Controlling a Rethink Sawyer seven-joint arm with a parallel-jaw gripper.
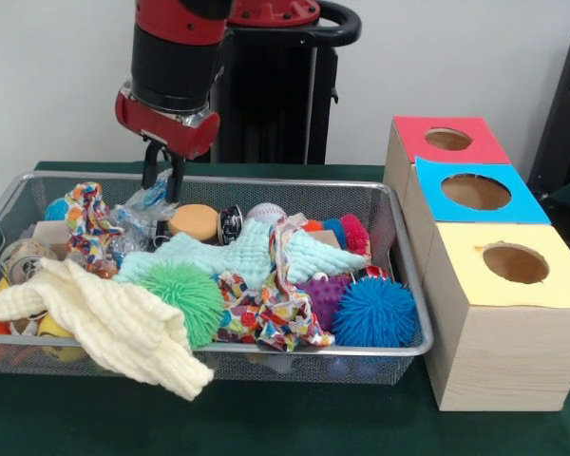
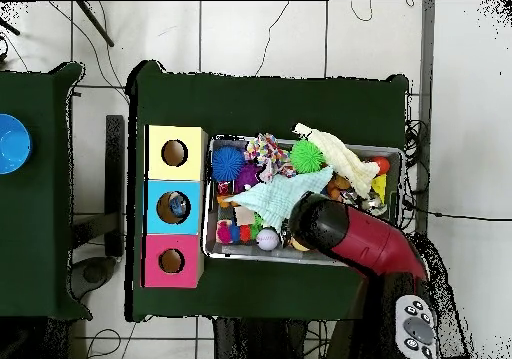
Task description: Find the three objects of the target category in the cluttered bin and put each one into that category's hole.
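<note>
Spiky balls are the likeliest set of three in the wire bin (image 1: 404, 275): a green one (image 1: 182, 296) near the middle of the bin's front wall, a blue one (image 1: 374, 312) in the front corner nearest the boxes, and a purple one (image 1: 325, 296) just beside the blue, between it and the patterned cloth (image 1: 266, 309). Being round, they show no long axis and point no particular way. Which category is the target cannot be told.

A cream knitted cloth (image 1: 114, 323) spills over the bin's front rim, its length running slantwise from the rim back into the bin. A pale teal cloth (image 1: 247, 255) lies across the bin's middle, its long axis along the bin's length.

The gripper (image 1: 162, 176) hangs at the bin's back edge — its two dark fingers (image 1: 176, 179) close together, pointing straight down, tips among crinkled plastic (image 1: 142, 211); whether they pinch anything cannot be told.

Beside the bin stand three boxes with round holes — yellow (image 1: 508, 266), blue (image 1: 475, 193), red (image 1: 446, 140). From overhead, something small lies in the blue box's hole.
</note>
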